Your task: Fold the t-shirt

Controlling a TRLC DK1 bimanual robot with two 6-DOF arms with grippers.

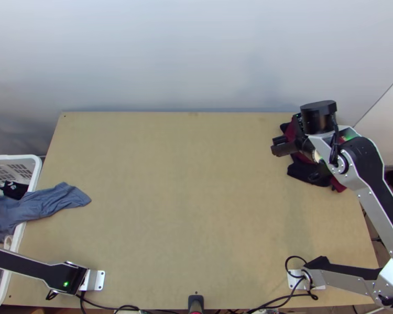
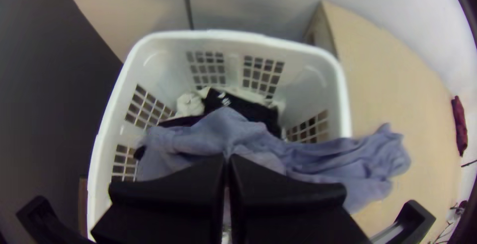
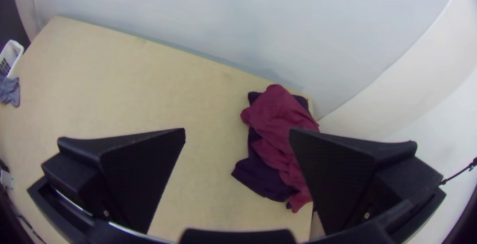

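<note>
Toward nine o'clock on the table [image 1: 186,199], your top view shows the blue shirt [image 1: 52,201] bunched, trailing out of the white basket [image 1: 38,166]; your right hand [image 1: 278,144] hovers near two o'clock, beside maroon cloth [image 1: 339,184] and dark cloth [image 1: 304,172]. Your left wrist view has the left hand [image 2: 227,158] closed on the shirt, over the basket. Your right wrist view shows the right hand [image 3: 237,130] wide open.

I see the blue-grey t-shirt [image 1: 44,204] at the left edge of my top view, just below halfway up. It is all bunched and wrinkly. One end pokes out to the right. In my left wrist view, it makes a soft peak near the middle.
</note>
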